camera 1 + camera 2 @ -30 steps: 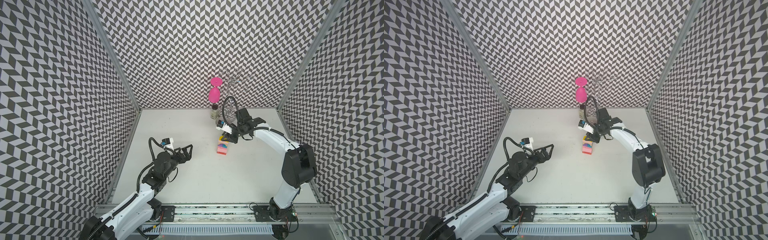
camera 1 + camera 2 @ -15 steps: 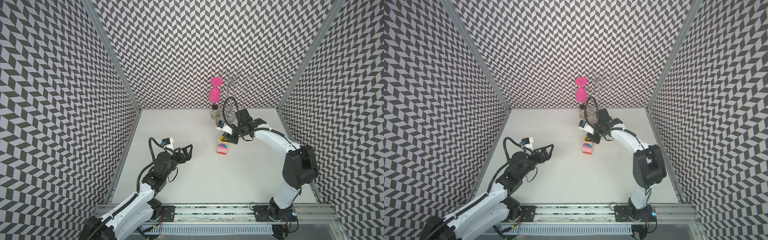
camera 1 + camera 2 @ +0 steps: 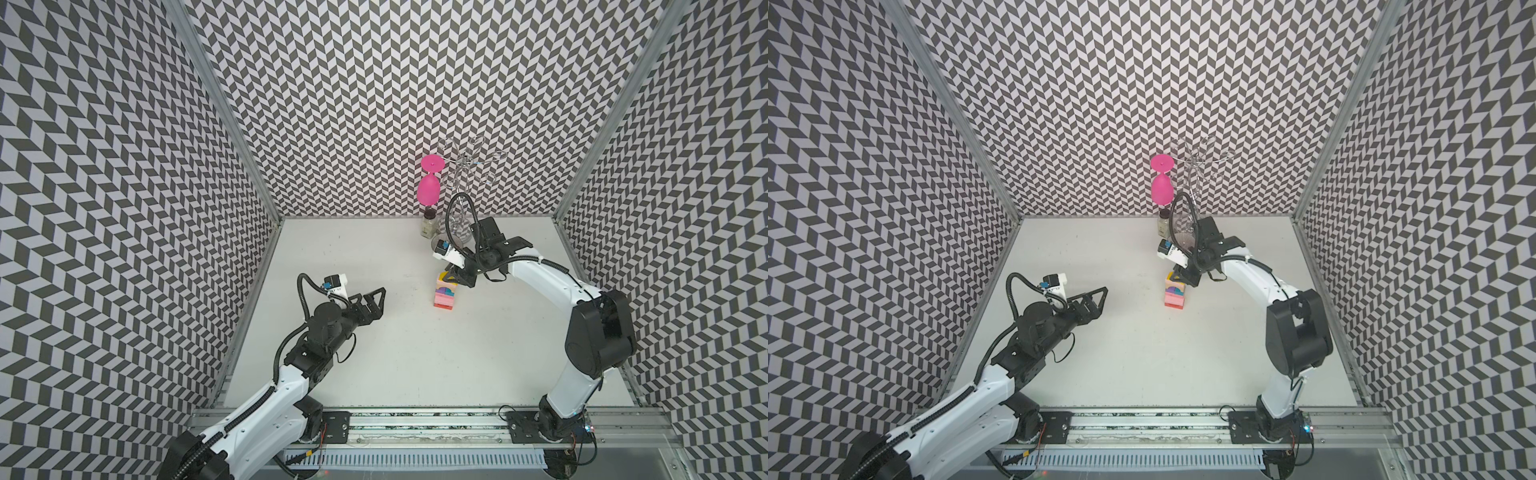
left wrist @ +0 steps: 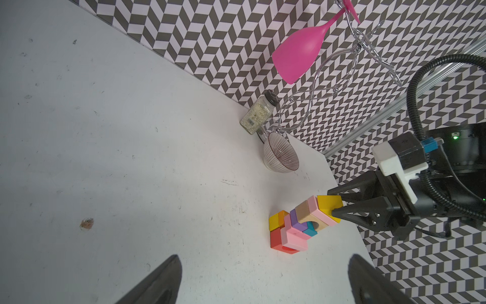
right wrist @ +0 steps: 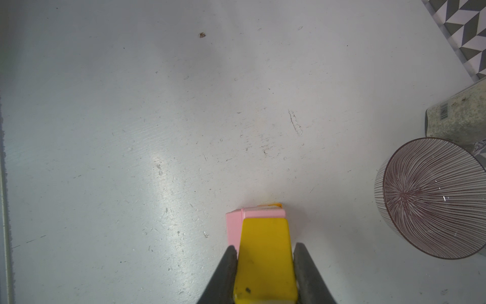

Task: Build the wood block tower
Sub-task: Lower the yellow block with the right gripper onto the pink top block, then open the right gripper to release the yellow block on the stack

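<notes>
Seating the yellow block [image 4: 328,204] as the cap of the block tower [image 3: 445,291] is judged to be the step in hand. The block is clamped by two sides in the right tool [image 5: 265,247], directly over the top pink slab [image 4: 319,213]; contact w/ that slab seems made in the left wrist view, but a thin gap can't be ruled out. For a clean finish the block should be pressed flat, then freed by a slow, even spread of the jaws, and the tool drawn straight up w/o sideways drag, b/c the stack is narrow and stepped. Some pink shows past one side of the yellow in the right wrist view, so a slight offset is poss. The left tool [image 3: 375,302] is spread wide w/ nothing in it, well apart from the tower.

The tower is set on the surface [image 3: 415,353] toward the back, near the ribbed bowl [image 4: 281,155] and spice jar [image 4: 257,115]. Bottom to top: red and orange-yellow pieces, pink slabs, purple and teal bits, a plain wood piece w/ a round hole, a pink slab, then yellow. Layers aren't flush; small steps are seen btw. levels.
</notes>
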Motion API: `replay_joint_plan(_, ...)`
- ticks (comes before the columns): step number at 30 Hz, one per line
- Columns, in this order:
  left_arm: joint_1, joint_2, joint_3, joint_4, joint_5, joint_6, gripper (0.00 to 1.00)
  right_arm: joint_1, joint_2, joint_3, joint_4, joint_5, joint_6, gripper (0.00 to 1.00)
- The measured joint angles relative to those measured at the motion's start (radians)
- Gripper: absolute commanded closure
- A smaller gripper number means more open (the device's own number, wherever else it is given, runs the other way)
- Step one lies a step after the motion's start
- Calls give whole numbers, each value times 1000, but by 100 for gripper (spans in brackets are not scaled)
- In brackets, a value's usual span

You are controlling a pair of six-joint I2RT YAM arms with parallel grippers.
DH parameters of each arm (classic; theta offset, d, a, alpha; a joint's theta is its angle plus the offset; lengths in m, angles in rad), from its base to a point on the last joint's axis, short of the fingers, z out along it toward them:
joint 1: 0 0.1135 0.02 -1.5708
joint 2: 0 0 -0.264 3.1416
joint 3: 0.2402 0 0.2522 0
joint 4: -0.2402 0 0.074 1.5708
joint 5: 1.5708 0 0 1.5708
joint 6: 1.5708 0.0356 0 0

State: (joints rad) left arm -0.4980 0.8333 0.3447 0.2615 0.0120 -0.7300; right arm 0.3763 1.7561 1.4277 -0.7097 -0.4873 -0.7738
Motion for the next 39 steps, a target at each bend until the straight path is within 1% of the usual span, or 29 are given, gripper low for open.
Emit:
replay_joint_plan(12, -8, 12, 0, 0, -1, 0, 1, 0, 0, 3, 0, -4, 0, 92)
replay_joint_plan(23, -12, 12, 0, 0, -4, 3, 1, 0, 0, 6, -1, -8, 0, 87)
replay_joint_plan(27, -12, 12, 0, 0, -5, 3, 1, 0, 0, 10, -1, -8, 0, 83)
replay_joint_plan(29, -12, 12, 0, 0, -6, 3, 1, 0, 0, 10, -1, -8, 0, 74)
replay_joint_plan(34, -12, 12, 0, 0, -7, 3, 1, 0, 0, 14, 0, -10, 6, 61)
replay_joint_plan(37, -12, 12, 0, 0, -8, 4, 1, 0, 0, 16, 0, -11, 13, 56)
replay_joint_plan(39, -12, 12, 0, 0, -8, 4, 1, 0, 0, 19, -1, -11, 17, 55)
